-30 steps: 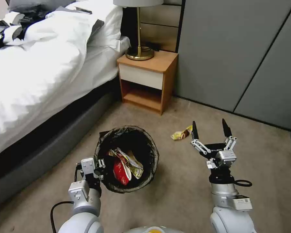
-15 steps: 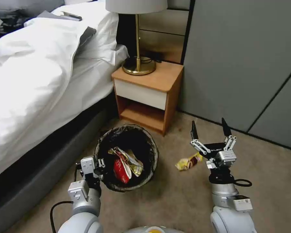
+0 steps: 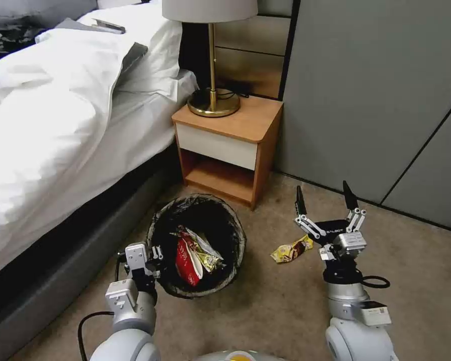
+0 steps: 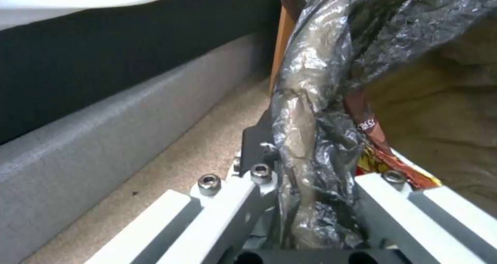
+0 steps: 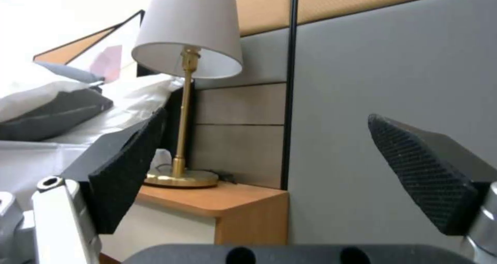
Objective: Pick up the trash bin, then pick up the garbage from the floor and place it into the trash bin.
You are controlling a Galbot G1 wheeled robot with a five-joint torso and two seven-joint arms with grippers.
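Note:
The trash bin, lined with a crinkled black bag, hangs in front of me with my left gripper shut on its left rim. In the left wrist view the bag-covered rim is pinched between the fingers. Red-and-white and yellow crumpled wrappers lie inside the bin. One piece of garbage, a yellow-brown wrapper, lies on the carpet just left of my right gripper. That gripper is raised, pointing up, and open with nothing in it; the right wrist view shows its pads wide apart.
A wooden nightstand with a brass lamp stands behind the bin. The bed with white bedding runs along the left, its dark base near my left arm. Grey wall panels close off the right. Bare carpet lies ahead.
The whole head view shifted as the camera moved closer to the nightstand; the floor wrapper now sits lower, beside my right gripper. Both grippers keep their poses and states.

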